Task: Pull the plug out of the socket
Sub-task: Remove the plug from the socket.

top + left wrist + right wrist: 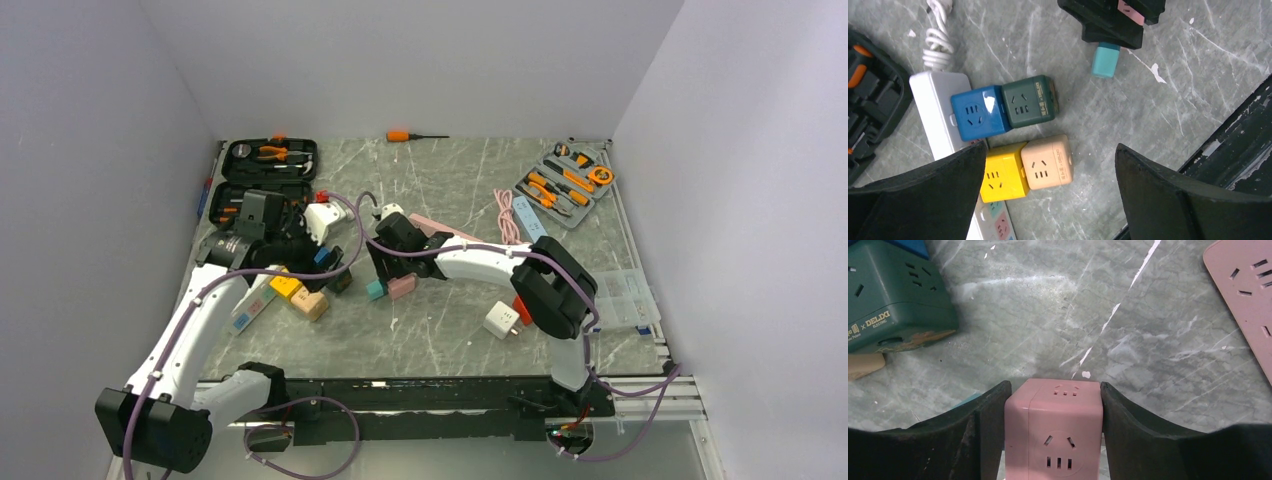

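Grey marble-look table [440,340] boxed in by plain white walls, and honestly it's pretty cluttered. The right gripper [1055,390] is out around the middle of the table, its two fingers pressed flat against both sides of a pink cube [1053,440] socket, so it's clamped on that at a medium width. A teal cube [1105,59] sits right against the pink one, poking out past the fingers in the left wrist view; I can't tell whether the two are actually plugged together, or whether the pink one is lifted off the table at all. The left gripper [1050,155] hangs with its jaws spread wide and nothing in them, over a white power strip [935,110] towards the left edge. That strip carries a blue cube [979,112] with a dark green cube [1028,102] touching its side, plus a yellow cube [1004,172] with a beige cube [1048,161] stuck against it the same way. A flat pink power strip [1248,295] lies just beyond the right gripper. Over in the far left corner there's an open black tool case [270,160], a grey tool tray [565,185] in the far right corner, and an orange screwdriver [405,135] along the far edge. A loose white cube [502,320] sits beside the right arm, nearer the front edge.
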Action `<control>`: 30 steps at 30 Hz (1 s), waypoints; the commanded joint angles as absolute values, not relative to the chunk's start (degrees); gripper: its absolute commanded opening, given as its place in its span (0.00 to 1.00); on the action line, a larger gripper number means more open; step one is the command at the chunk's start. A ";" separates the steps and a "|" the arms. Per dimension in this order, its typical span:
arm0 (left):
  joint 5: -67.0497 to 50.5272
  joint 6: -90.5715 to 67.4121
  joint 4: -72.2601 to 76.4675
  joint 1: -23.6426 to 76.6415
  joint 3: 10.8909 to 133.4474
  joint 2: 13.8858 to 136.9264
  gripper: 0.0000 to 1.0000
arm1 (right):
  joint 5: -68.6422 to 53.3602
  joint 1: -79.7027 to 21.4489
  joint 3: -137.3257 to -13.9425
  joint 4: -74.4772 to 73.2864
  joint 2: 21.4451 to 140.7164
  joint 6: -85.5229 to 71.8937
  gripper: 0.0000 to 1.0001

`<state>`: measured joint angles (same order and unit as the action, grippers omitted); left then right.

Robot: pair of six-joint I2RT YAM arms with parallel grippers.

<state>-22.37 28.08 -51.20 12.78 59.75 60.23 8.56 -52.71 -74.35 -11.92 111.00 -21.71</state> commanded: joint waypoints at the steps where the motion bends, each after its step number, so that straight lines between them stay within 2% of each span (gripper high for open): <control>1: -26.08 30.25 -46.03 15.38 59.71 58.95 0.99 | 6.14 -50.38 -73.41 -11.62 106.95 -23.73 0.21; 7: -25.53 29.08 -39.30 25.18 56.78 59.33 0.99 | -3.66 -45.37 -69.17 -6.29 99.05 -29.07 0.10; 15: -24.05 25.92 -33.34 31.36 54.65 65.84 0.99 | -8.03 -44.50 -66.04 -3.68 91.91 -30.88 0.05; 26: -21.73 25.81 -32.26 33.39 57.41 70.56 0.99 | -12.39 -44.17 -65.73 -3.18 89.42 -32.65 0.03; 30: -21.62 25.63 -32.80 33.95 58.27 71.67 0.79 | -11.66 -44.41 -66.56 -4.31 89.63 -32.42 0.03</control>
